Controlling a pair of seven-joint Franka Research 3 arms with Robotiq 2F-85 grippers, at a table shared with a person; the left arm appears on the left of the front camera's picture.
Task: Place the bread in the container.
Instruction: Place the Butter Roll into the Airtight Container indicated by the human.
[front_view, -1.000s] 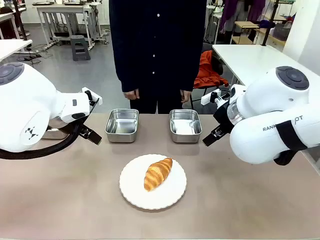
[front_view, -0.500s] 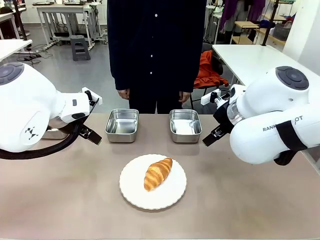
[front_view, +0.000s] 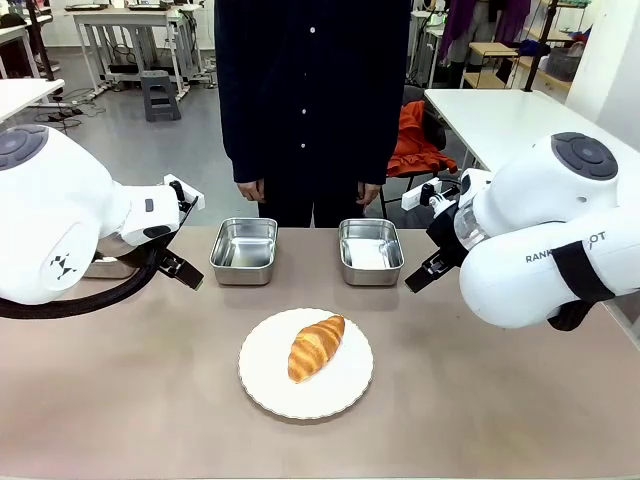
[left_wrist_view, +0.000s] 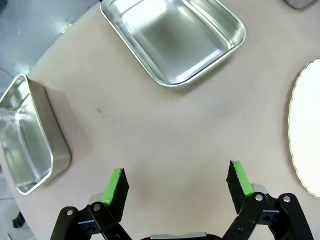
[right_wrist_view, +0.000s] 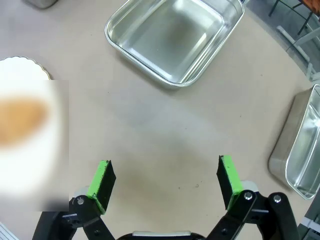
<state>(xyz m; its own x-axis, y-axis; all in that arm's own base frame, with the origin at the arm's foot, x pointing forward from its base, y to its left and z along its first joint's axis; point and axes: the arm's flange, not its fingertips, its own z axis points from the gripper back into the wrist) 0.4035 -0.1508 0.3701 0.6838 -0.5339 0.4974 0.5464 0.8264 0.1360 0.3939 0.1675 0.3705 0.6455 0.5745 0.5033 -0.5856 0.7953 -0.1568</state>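
The bread (front_view: 316, 347), a golden-brown croissant, lies on a round white plate (front_view: 265, 385) at the table's middle front. Behind it two steel containers stand side by side, one on the left (front_view: 244, 250) and one on the right (front_view: 370, 251), both holding nothing. My left gripper (left_wrist_view: 177, 182) hangs open over bare table, short of a container (left_wrist_view: 175, 37), with a second pan (left_wrist_view: 25, 135) to its side. My right gripper (right_wrist_view: 165, 177) is also open above bare table, near a container (right_wrist_view: 175, 37) and another pan (right_wrist_view: 302, 150). Neither gripper holds anything.
A person stands at the far edge with both hands (front_view: 262, 188) hanging down. The plate's scalloped rim (left_wrist_view: 305, 130) shows at the right of the left wrist view. Bare table lies between the plate and the pans. A white side table (front_view: 510, 115) stands at the back right.
The person has shifted slightly to the left. Both arms, the bread and the pans have stayed still.
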